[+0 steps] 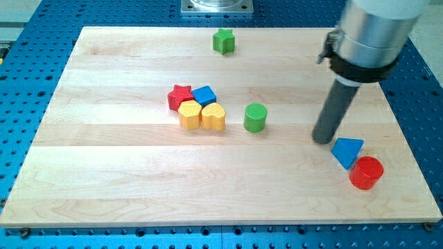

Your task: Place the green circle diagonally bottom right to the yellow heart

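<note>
The green circle (255,117) stands on the wooden board, just to the right of the yellow heart (214,117) with a small gap between them, at about the same height in the view. The yellow heart is part of a tight cluster with a yellow hexagon (190,115), a red star (180,96) and a blue cube (205,95). My tip (322,138) touches the board well to the right of the green circle and slightly lower, apart from it, and just left of a blue triangle (347,151).
A green star (223,41) sits near the board's top edge. A red cylinder (366,173) lies below and right of the blue triangle, near the board's right edge. The arm's grey body (370,34) hangs over the top right. Blue perforated table surrounds the board.
</note>
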Controlling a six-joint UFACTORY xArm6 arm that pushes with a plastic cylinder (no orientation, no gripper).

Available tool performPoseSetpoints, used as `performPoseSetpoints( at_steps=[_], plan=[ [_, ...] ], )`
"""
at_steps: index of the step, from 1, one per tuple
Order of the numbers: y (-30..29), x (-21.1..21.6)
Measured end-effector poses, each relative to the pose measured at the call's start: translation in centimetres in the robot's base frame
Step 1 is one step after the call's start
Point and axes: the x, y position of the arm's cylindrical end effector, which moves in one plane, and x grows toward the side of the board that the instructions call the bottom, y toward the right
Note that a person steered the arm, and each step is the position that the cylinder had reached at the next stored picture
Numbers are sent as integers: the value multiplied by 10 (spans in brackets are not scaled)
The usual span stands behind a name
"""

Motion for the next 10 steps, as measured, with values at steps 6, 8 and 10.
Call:
performPoseSetpoints(
  at_steps=[6, 8, 10],
  plan=[
    [-174, -17],
    [-107, -61],
    [-33, -34]
  ],
)
